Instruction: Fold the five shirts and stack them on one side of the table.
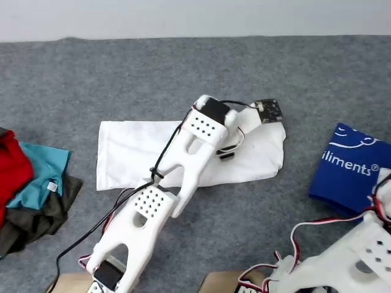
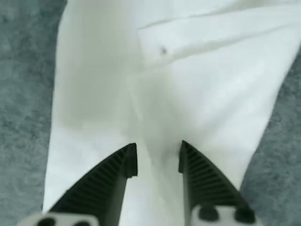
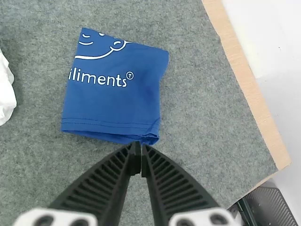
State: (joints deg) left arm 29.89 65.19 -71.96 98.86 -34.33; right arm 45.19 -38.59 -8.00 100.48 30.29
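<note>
A white shirt (image 1: 128, 152) lies partly folded in the middle of the grey mat (image 1: 183, 73). My left arm (image 1: 201, 131) stretches over the shirt's right half. In the left wrist view my left gripper (image 2: 157, 157) stands open just above the white shirt (image 2: 211, 94), with only cloth between its fingers. A folded blue shirt (image 1: 348, 165) with white print lies at the right side. My right gripper (image 3: 138, 153) is shut and empty, held high above the table. Red (image 1: 12, 168), teal (image 1: 43, 171) and dark (image 1: 36, 217) shirts lie heaped at the left edge.
The mat ends at a wooden table edge (image 3: 244, 80) just beyond the blue shirt. A corner of the white shirt (image 3: 4, 94) shows beside the blue one. My right arm (image 1: 360, 250) sits at the front right corner. Bare mat lies behind the white shirt.
</note>
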